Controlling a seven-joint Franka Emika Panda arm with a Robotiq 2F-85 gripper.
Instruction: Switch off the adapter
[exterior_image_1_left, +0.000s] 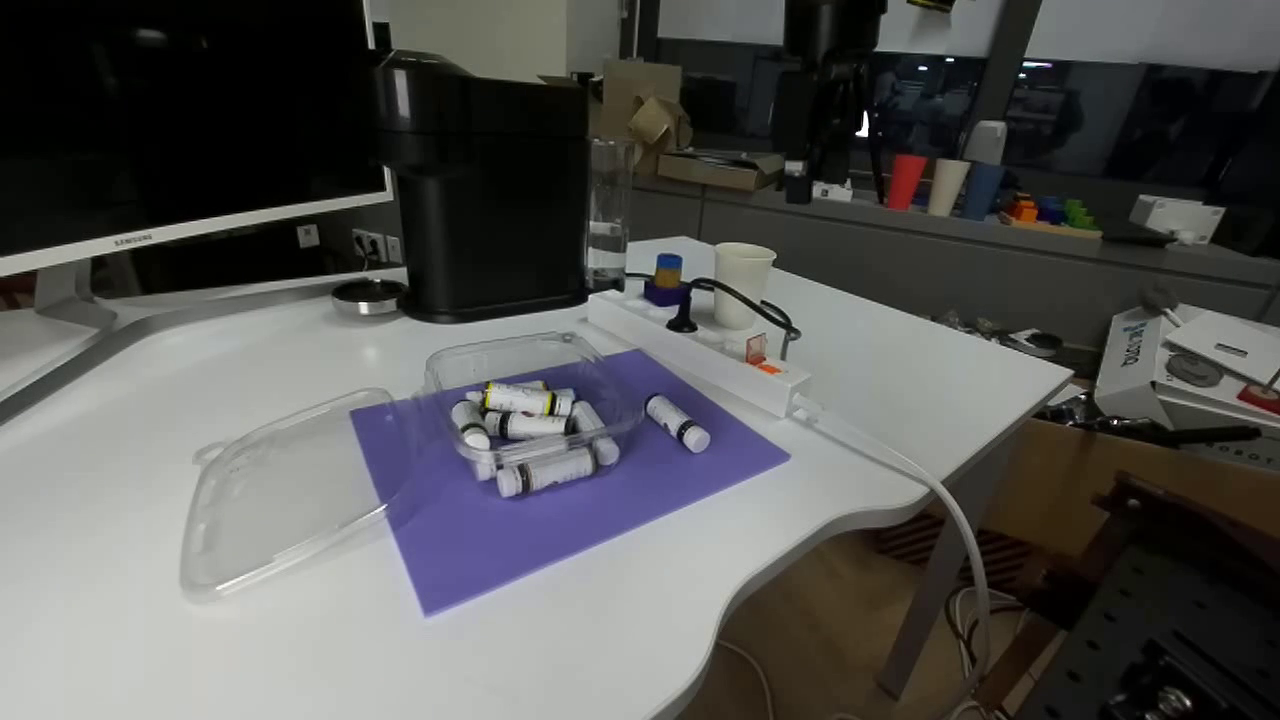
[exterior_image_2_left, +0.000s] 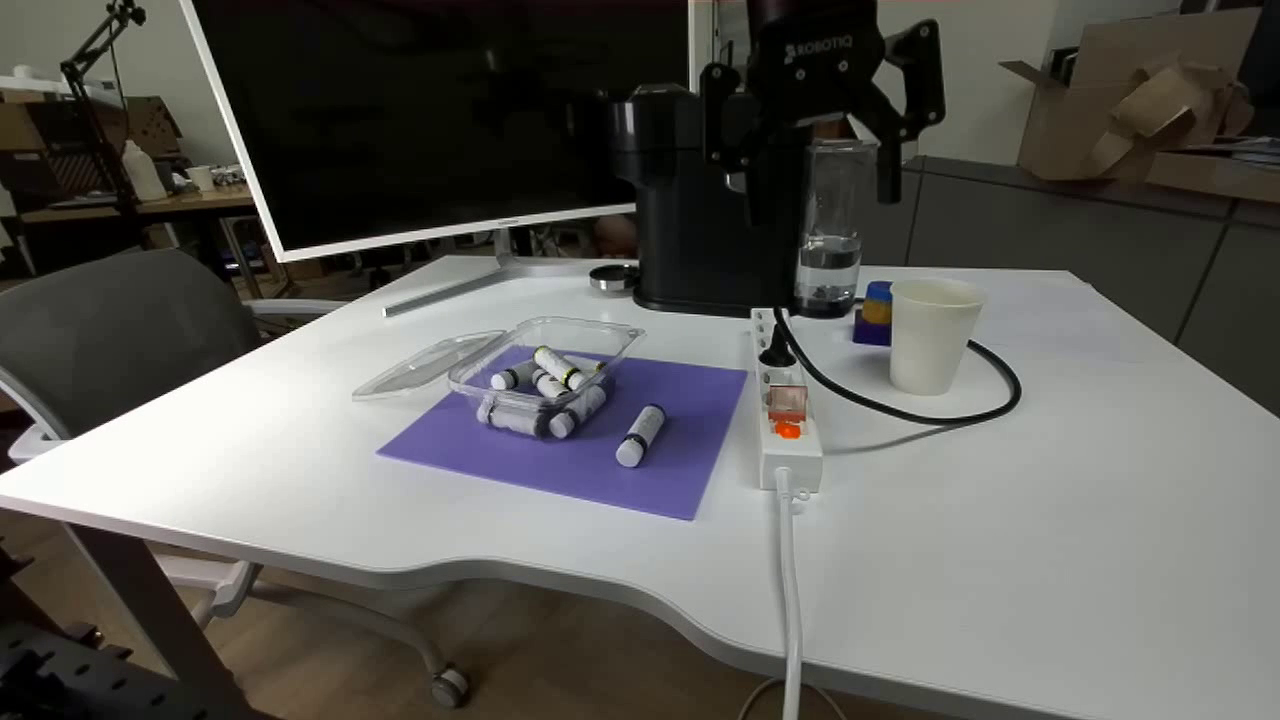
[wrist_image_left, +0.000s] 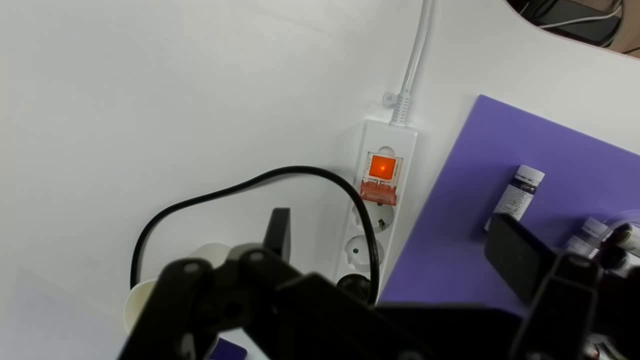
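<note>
The adapter is a white power strip in both exterior views (exterior_image_1_left: 690, 350) (exterior_image_2_left: 785, 377) and the wrist view (wrist_image_left: 380, 215). Its white cord (wrist_image_left: 415, 60) runs off the table's near edge. A thick black cable (wrist_image_left: 300, 170) is plugged into it. Its orange switch (wrist_image_left: 382, 167) is lit in the wrist view. The small red switch cover (wrist_image_left: 378, 194) stands flipped open, also in an exterior view (exterior_image_2_left: 787, 403). My gripper (exterior_image_2_left: 822, 200) is open and empty, well above the table. In the wrist view, its fingers (wrist_image_left: 392, 225) stand wide apart on either side of the strip, the switch lying ahead of them.
A purple mat (exterior_image_2_left: 690, 400) lies beside the strip, with a loose small bottle (exterior_image_2_left: 641, 436) and a clear box (exterior_image_2_left: 610, 345) of bottles. A cup (exterior_image_2_left: 930, 340) and toy blocks (exterior_image_2_left: 875, 310) stand on the strip's other side. A black machine (exterior_image_2_left: 700, 220) stands behind.
</note>
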